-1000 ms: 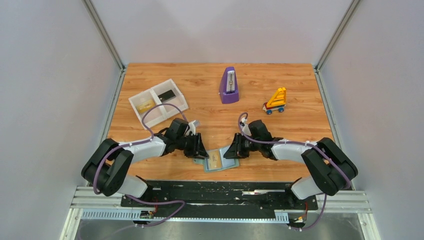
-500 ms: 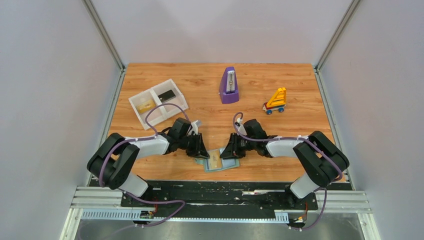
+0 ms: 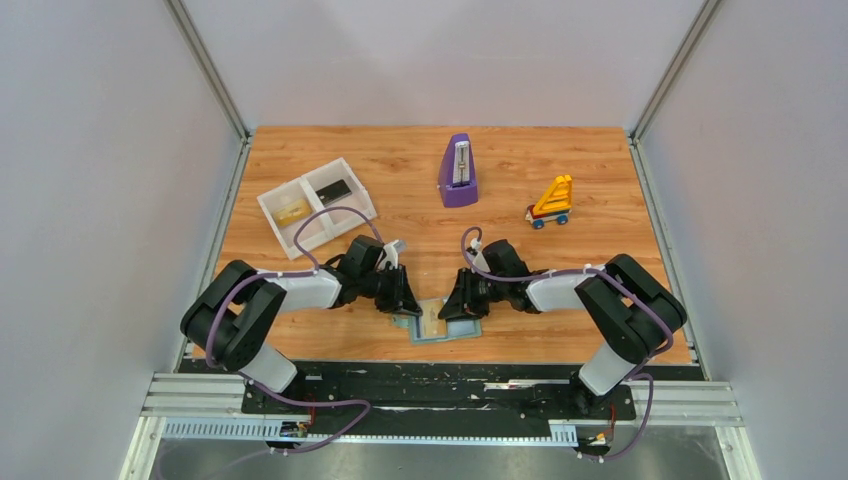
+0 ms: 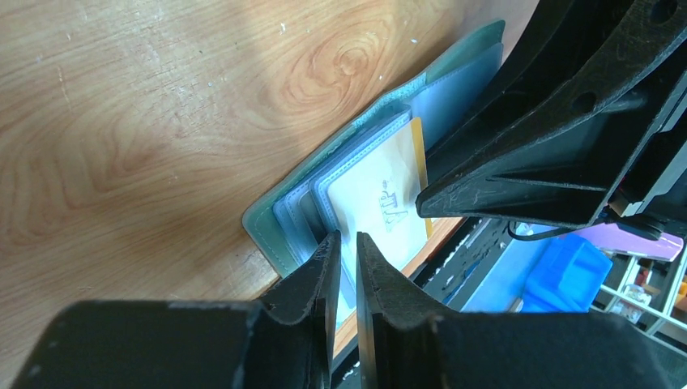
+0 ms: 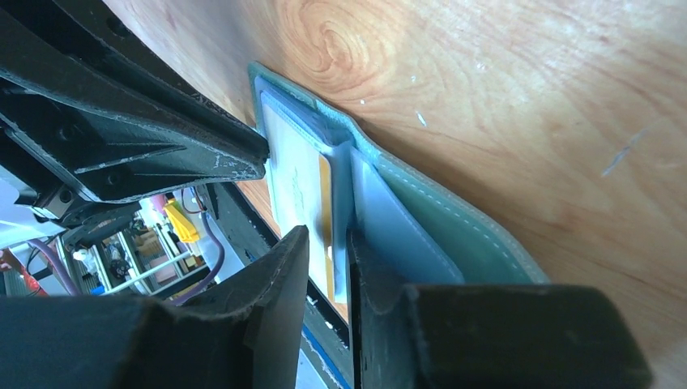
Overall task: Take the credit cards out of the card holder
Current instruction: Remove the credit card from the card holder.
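Shown only by the wrist views: yellow-edged card [image 5: 296, 182] in card holder [image 5: 462, 227] whose sleeves are nipped by the shut left gripper; right gripper is part open, not yet gripping; the card's print is unreadable.

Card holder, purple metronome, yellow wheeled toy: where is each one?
card holder [image 5: 454, 215], right wrist view, on its teal outer cover.
purple metronome [image 3: 458, 172], top external view, on its front face.
yellow wheeled toy [image 3: 551, 202], top external view, on its yellow upper part.
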Robot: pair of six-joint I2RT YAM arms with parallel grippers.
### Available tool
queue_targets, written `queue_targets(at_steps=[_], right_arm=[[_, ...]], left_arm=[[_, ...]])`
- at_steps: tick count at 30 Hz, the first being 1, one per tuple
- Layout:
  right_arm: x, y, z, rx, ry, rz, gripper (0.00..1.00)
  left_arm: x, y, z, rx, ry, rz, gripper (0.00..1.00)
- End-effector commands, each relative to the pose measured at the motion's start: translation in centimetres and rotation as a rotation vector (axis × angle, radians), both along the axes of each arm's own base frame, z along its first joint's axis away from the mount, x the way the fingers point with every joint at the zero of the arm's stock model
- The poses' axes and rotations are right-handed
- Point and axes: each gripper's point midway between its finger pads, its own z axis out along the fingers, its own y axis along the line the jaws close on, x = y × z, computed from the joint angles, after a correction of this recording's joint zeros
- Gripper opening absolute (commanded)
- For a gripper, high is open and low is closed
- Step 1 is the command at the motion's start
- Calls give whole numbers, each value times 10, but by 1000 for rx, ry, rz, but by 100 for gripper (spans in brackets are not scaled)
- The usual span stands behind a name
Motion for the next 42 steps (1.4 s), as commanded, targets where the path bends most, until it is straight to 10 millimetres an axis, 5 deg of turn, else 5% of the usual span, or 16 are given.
queue_targets(at_steps=[1, 7, 14, 19, 22, 42], right_arm=[[9, 8, 9, 40, -56, 3, 25], [7, 6, 9, 46, -59, -6, 1], [0, -2, 19, 59, -67, 1, 0], [-4, -2, 27, 83, -80, 30, 13], [-6, -1, 31, 101, -84, 38, 0], [-4, -11, 37, 94, -117, -8, 0]], left_arm=[[-8, 14, -26, 87, 18, 10, 22], [-9, 19, -30, 123, 22, 20, 22], [-12, 25, -34, 154, 18, 13, 21], [-10, 26, -33, 159, 10, 12, 22], [-10, 25, -32, 156, 11, 12, 22], [-13, 28, -34, 156, 15, 17, 22]])
